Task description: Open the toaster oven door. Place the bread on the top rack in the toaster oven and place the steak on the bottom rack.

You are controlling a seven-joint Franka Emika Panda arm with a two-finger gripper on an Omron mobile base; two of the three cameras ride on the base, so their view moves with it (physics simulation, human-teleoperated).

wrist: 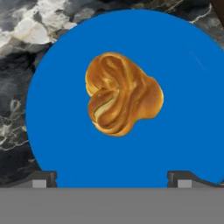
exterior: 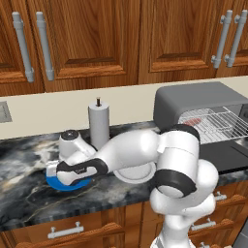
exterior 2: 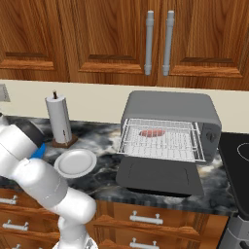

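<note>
Bread on blue plate; steak inside toaster oven; tool spread apart.

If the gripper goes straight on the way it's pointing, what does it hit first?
Most likely the bread, which lies ahead between the open gripper tips, on the blue plate. How far off it is I can't judge.

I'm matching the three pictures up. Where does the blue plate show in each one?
Left base view: blue plate at lower left, under the robot's hand.
Right base view: a blue sliver at the left edge, behind the arm.
Hand view: centre, carrying the bread.
Shared landmark: paper-towel roll in both base views.
</note>
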